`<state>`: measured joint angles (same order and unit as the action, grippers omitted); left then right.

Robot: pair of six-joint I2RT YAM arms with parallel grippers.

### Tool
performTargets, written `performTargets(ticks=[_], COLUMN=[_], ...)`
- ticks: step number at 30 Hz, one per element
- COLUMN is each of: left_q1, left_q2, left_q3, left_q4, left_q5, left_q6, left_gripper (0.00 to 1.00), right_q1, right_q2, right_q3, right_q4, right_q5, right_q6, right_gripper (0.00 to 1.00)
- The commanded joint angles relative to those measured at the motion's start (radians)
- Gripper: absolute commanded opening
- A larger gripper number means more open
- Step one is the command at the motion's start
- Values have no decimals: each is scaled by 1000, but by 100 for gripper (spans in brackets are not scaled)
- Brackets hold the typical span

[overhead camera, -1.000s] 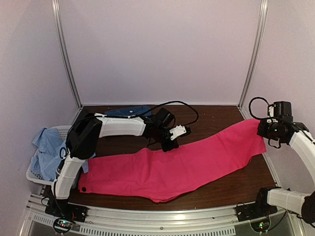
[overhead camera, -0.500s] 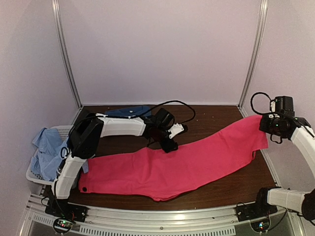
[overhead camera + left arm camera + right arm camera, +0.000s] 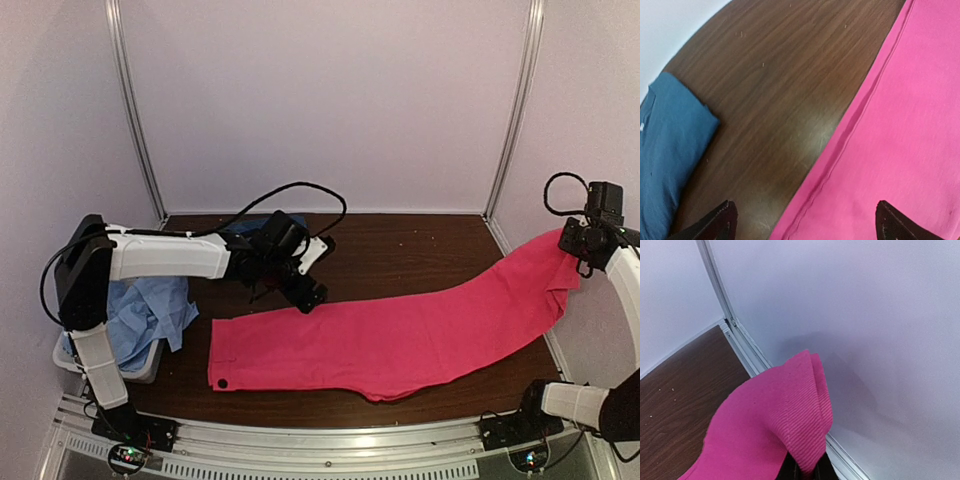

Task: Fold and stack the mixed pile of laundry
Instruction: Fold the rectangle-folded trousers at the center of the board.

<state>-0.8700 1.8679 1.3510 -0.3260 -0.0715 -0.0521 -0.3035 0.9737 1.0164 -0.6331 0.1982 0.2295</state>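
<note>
The magenta-pink trousers lie stretched across the table from front left up to the right wall. My right gripper [image 3: 582, 256] is shut on their right end and holds that end raised against the wall; in the right wrist view the right gripper's black fingers pinch the ribbed pink fold [image 3: 800, 425]. My left gripper [image 3: 312, 272] hangs open over the trousers' far edge [image 3: 840, 150], holding nothing, with one finger [image 3: 722, 222] over wood. The folded dark blue T-shirt [image 3: 248, 223] [image 3: 665, 150] lies at the back left. The pale light-blue cloth [image 3: 140, 310] is heaped at the left.
A white slotted basket [image 3: 145, 368] sits at the table's left edge under the light-blue cloth. The left arm's black cable [image 3: 290, 190] loops above the back of the table. Metal frame posts [image 3: 515, 110] and pale walls close in on the back and sides.
My left gripper has opened, let go of the pink trousers and drawn back to the left. My right gripper has pulled the trousers' end further right and up, sliding the trousers rightwards.
</note>
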Motion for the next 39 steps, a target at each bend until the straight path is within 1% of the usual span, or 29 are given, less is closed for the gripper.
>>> performTargets(ticks=[1, 2, 4, 7, 11, 15, 18, 20, 24, 28, 32, 36, 39], left_q1=[11, 15, 25, 50, 77, 110, 119, 123, 128, 135, 152, 157, 159], left_q2=[-88, -110, -148, -177, -234, -312, -348, -356, -382, -416, -417, -402, -398], left_q3=[-130, -151, -184, -219, -297, -361, -375, -378, -390, -406, -397, -385, -380], left_q4=[42, 47, 48, 40, 82, 115, 106, 94, 79, 74, 67, 68, 62], left_q5=[-75, -66, -49, -17, 29, 59, 50, 35, 23, -1, -6, -11, -22], left_q6=[-150, -163, -199, -253, -305, -330, -328, -333, -343, -348, -343, -344, -357], left_gripper=[98, 98, 98, 98, 98, 98, 98, 98, 98, 98, 98, 98, 98], right_q1=[23, 63, 172, 333, 550, 739, 836, 879, 902, 887, 785, 677, 668], right_q2=[33, 43, 49, 69, 146, 319, 496, 625, 806, 885, 863, 801, 750], right_q3=[39, 26, -15, -84, -196, -218, -178, -141, -109, -90, -159, -159, -116], right_q4=[59, 64, 84, 158, 347, 524, 664, 729, 846, 809, 786, 671, 602], right_q5=[-331, -402, -450, -540, -608, -619, -649, -675, -711, -681, -670, -641, -648], right_q6=[22, 35, 67, 155, 298, 380, 422, 441, 487, 440, 384, 263, 227], right_gripper=[0, 0, 0, 0, 0, 0, 0, 0, 0, 0, 0, 0, 0])
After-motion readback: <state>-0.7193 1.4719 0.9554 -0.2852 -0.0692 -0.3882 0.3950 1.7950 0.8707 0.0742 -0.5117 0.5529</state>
